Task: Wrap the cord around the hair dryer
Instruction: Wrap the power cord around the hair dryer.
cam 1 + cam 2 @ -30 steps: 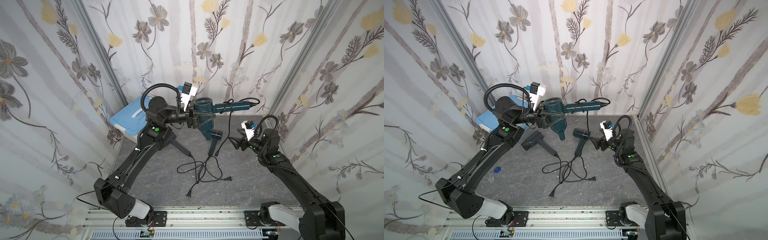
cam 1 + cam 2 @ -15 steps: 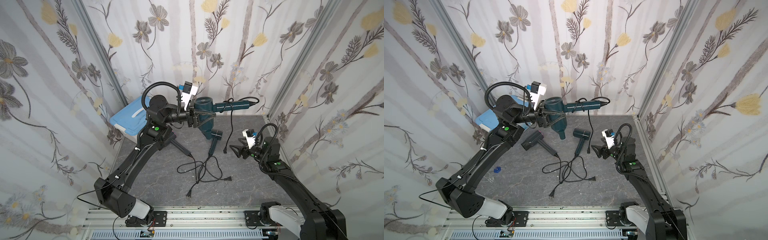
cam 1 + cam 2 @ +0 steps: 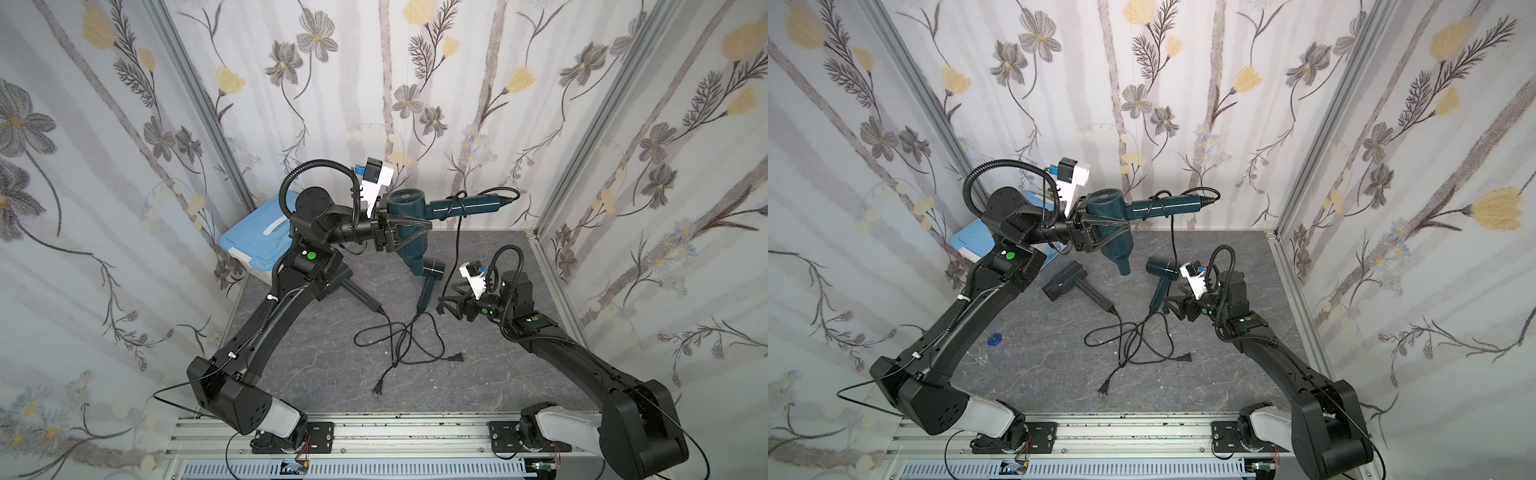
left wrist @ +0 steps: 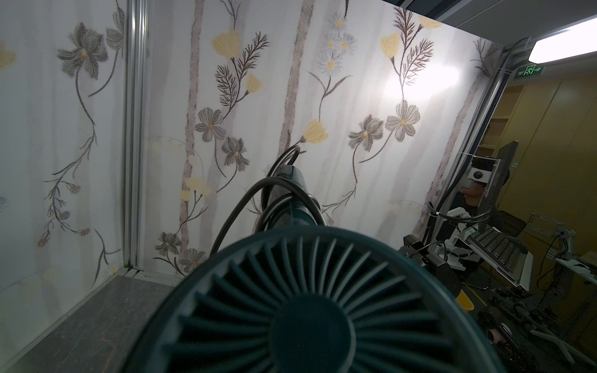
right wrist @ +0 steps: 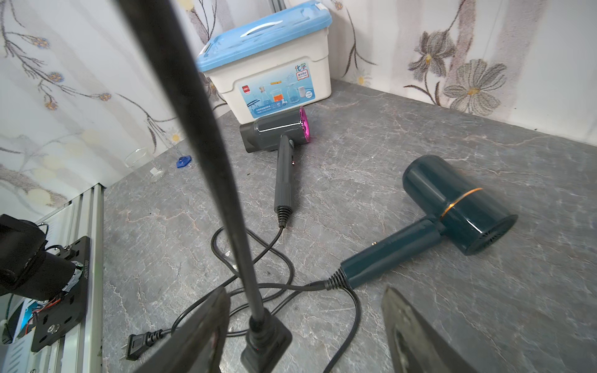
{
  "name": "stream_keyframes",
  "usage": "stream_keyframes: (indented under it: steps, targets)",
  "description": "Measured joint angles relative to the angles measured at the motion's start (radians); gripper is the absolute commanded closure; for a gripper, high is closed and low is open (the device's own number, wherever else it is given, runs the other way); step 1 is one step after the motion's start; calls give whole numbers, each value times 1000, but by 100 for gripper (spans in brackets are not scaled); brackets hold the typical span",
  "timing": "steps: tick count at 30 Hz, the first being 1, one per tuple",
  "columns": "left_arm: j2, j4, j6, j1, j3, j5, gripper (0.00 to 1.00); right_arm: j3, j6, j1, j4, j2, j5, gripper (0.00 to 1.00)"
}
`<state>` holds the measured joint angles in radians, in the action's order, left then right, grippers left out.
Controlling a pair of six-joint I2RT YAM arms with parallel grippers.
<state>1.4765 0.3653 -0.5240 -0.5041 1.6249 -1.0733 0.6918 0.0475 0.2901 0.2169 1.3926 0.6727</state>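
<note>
Your left gripper [image 3: 415, 232] is clamped tight on the body of the big teal hair dryer [image 3: 409, 205]. It holds the dryer clear of the table [image 3: 316, 374] at upper centre of both top views, with the handle pointing toward the right of the frame. Its cord [image 3: 457, 237] is looped round the handle and drops down to your right gripper [image 3: 444, 304], right of centre. That gripper's fingers [image 5: 200, 329] stand apart. The cord's plug [image 5: 263, 342] sits between them, nearer one finger, and the wrist view does not show whether it touches either.

You have three dryers in all: the held one, a grey dryer [image 3: 1065, 282] with a magenta ring, and a small dark teal dryer [image 3: 1160, 266], both lying on the table near centre. There are three cords; two are tangled loosely below centre, with two loose plugs [image 3: 457, 356] lying free. One blue-lidded box [image 3: 253, 241] sits at the left by the wall.

Against a second ago, your right gripper has dropped lower in the frame and moved leftward, while the hanging cord's plug is about where it was. Your left gripper and its dryer have not shifted.
</note>
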Motion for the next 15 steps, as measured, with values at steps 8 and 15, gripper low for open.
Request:
stream_keyframes:
  steps: [8,15]
  targets:
    - [0,-10,0,2,3,6,100,54,76,31,98,87,34,100]
    - [3,-10,0,12,4,27,100,-5,119,39,150,79,47,100]
